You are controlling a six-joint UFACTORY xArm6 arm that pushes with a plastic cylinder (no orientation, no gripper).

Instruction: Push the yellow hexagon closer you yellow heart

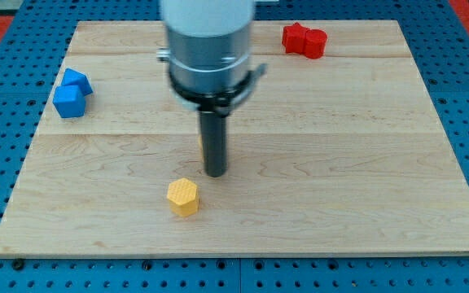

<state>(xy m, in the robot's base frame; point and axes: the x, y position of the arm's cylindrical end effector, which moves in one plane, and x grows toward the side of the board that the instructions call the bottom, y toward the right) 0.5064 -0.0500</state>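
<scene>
Presently: my tip (pixel 215 172) bare, holding nothing, just up-right of yellow hexagon (pixel 183 196), apart; hexagon near board's (pixel 365 203) bottom edge; a yellow sliver behind the rod, perhaps the heart, I cannot tell; step: approach; next, get behind hexagon and push.

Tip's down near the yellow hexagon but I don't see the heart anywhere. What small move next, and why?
I'd probably back my tip off a little toward the view's right. It sits just up and right of the yellow hexagon, apart from it. Only a yellow sliver shows at the rod's left edge; it may be the heart, but I cannot tell. Clearing the view should settle the push direction.
</scene>
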